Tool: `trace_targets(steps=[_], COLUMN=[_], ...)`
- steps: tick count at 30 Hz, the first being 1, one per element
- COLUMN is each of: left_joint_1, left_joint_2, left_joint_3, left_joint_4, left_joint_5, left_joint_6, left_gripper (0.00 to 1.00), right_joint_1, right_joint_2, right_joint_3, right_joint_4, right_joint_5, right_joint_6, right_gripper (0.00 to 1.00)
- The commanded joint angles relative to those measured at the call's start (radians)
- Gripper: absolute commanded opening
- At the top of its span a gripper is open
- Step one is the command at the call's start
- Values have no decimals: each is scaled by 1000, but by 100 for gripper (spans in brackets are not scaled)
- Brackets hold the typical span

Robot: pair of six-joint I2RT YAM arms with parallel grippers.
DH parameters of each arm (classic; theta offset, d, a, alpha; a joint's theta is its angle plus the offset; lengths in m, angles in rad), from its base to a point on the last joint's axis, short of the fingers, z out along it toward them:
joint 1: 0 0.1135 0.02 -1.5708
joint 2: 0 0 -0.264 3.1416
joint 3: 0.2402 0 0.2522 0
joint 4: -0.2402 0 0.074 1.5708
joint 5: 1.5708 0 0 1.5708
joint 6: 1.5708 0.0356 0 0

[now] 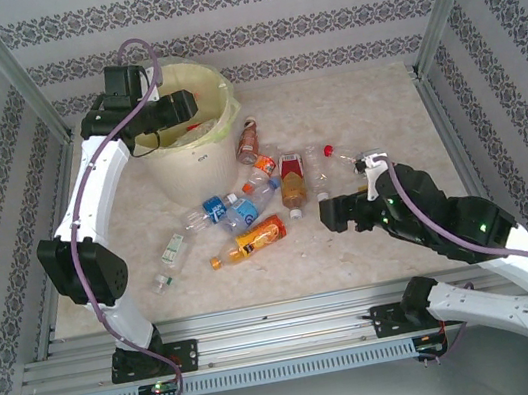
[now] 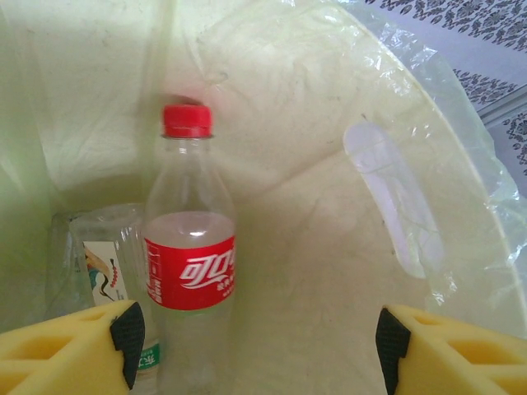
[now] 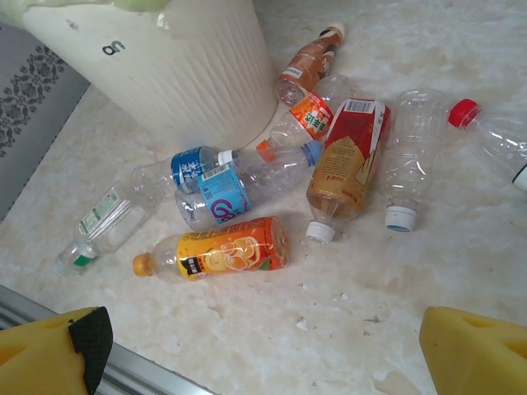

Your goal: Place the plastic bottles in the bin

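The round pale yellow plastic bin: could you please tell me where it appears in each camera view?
Top external: the round pale yellow plastic bin stands upper left of centre.
Left wrist: its bag-lined inner wall, centre and right.
Right wrist: its ribbed outer wall, top left.
Shared landmark: the patterned wallpaper.

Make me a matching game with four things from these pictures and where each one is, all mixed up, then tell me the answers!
Things:
1. red-label bottle with red cap
2. green-capped bottle
3. left gripper
4. right gripper

Places:
A. open above the table
B. inside the bin
C. lying on the table
D. open over the bin

Pairs: 1-B, 2-C, 3-D, 4-A
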Motion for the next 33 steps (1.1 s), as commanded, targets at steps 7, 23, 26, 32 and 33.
trace_targets(steps=[7, 23, 26, 32, 33], left_joint_1=[4, -213, -340, -567, -594], left_joint_2=[-128, -449, -510, -536, -536], left_joint_3=[63, -178, -281, -454, -482], left_joint_4=[12, 36, 106, 198, 212], left_joint_5=[78, 94, 43, -58, -77], left_joint_6=[34, 8, -28, -47, -40], left_gripper=[82, 100, 100, 100, 100], right_joint_1=[-42, -525, -647, -845, -864], right_joint_2=[21, 87, 96, 142, 147], right_joint_3=[-8, -210, -264, -314, -316], right_joint_4=[-54, -91, -80, -55, -55], right_joint_5=[29, -190, -215, -293, -296], right_joint_6=[80, 227, 207, 188, 185], right_gripper=[97, 98, 98, 98, 98])
